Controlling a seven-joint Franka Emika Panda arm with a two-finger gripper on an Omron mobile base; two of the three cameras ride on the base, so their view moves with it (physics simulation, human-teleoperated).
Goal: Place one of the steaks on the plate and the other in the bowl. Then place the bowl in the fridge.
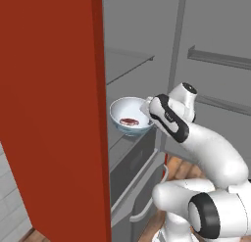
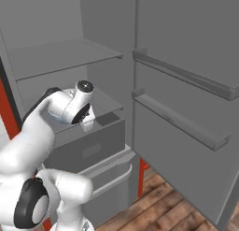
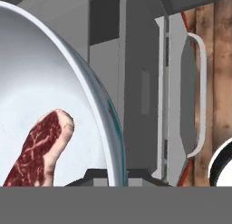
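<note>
Gripper (image 1: 147, 108) clamped bowl (image 1: 130, 116) rim, steak (image 1: 129, 121) inside; fridge (image 2: 154, 85) open, shelf (image 2: 65, 57) above, drawers (image 2: 93, 150) below, wood floor (image 2: 163, 206).

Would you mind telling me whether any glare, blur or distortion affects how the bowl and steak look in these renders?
Left base view: bowl evenly lit, soft sheen, steak small but sharp. Hand view: bowl rim looms large and stretched by closeness, steak marbling crisp, no glare. Right base view: flat grey fridge lighting, faint shadows.

Steak (image 1: 129, 121) in the bowl (image 1: 122, 108), bowl inside the open fridge (image 1: 142, 50), above its drawers (image 2: 88, 148).
</note>
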